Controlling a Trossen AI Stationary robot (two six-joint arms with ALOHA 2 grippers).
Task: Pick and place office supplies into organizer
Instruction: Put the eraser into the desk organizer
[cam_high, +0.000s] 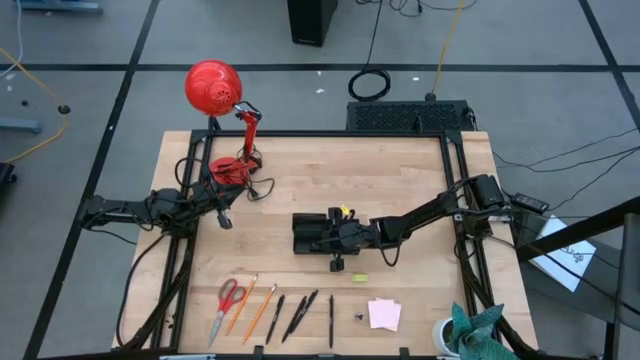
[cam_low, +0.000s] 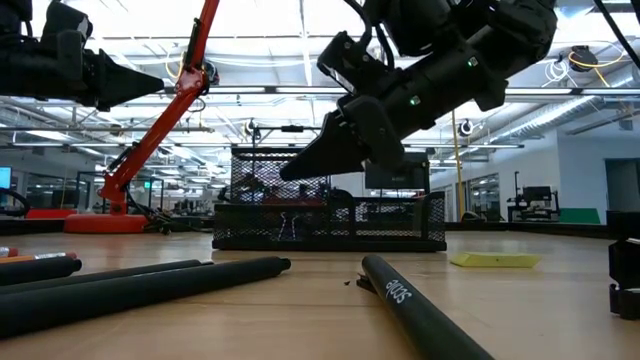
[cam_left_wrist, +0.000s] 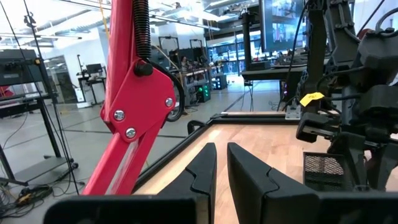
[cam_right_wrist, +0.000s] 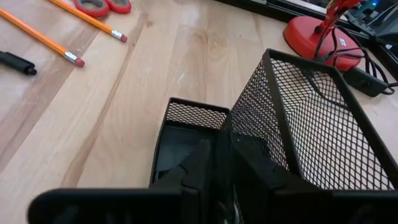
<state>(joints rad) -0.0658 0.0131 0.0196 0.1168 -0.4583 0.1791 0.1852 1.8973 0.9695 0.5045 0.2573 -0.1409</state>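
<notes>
Organizer (cam_high: 312, 233) sits mid-table, black mesh, its right side hidden under the right gripper (cam_high: 322, 240), which hangs over a low compartment; fingers nearly together, nothing visibly held, though their tips are hard to make out in the wrist view. Left gripper (cam_high: 226, 221) waits beside the lamp base (cam_high: 230, 170), fingers close together, empty. Scissors (cam_high: 226, 302), pencils (cam_high: 252, 305), pens (cam_high: 300, 312) and sticky pad (cam_high: 384, 314) lie along the near edge.

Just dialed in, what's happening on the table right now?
The right tool hangs over the black mesh organizer at mid-table, fingers nearly together, with nothing visibly held. The left tool waits near the red lamp's base. Scissors, orange pencils, dark pens and the sticky-note pad lie along the front edge, not yet in the organizer.
</notes>
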